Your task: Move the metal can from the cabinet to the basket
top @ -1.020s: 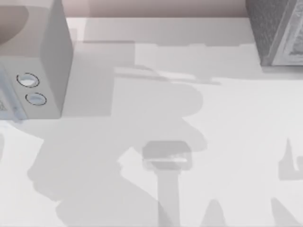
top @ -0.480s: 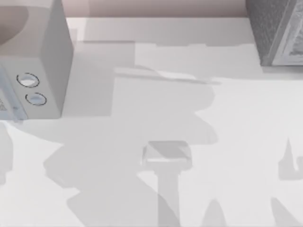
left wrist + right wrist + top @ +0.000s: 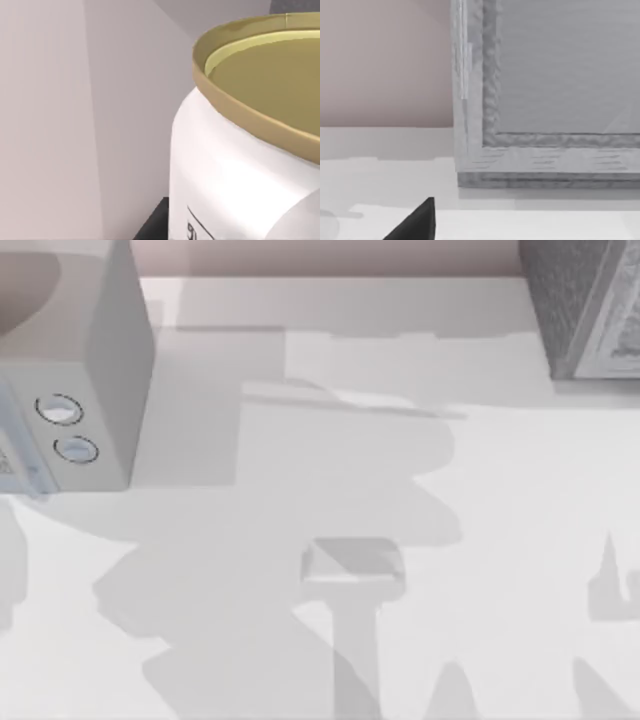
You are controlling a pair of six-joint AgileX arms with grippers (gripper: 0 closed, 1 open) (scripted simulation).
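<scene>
While the left wrist view looks at the metal can point(image 3: 240, 150) from very close, gold lid up, a pale wall beside it, I cannot tell the left pincer's state. Cabinet point(image 3: 585, 310) sits at the tabletop's point(image 3: 500, 490) far right corner, white box with two round dials point(image 3: 70, 370) far left. Right pincer's dark fingertip point(image 3: 417, 222) faces the cabinet front; state unclear.

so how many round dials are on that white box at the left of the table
2. Both sit on the front face of the white box: the upper dial, and the lower dial just below it. The box runs off frame, so more may be hidden.
</scene>
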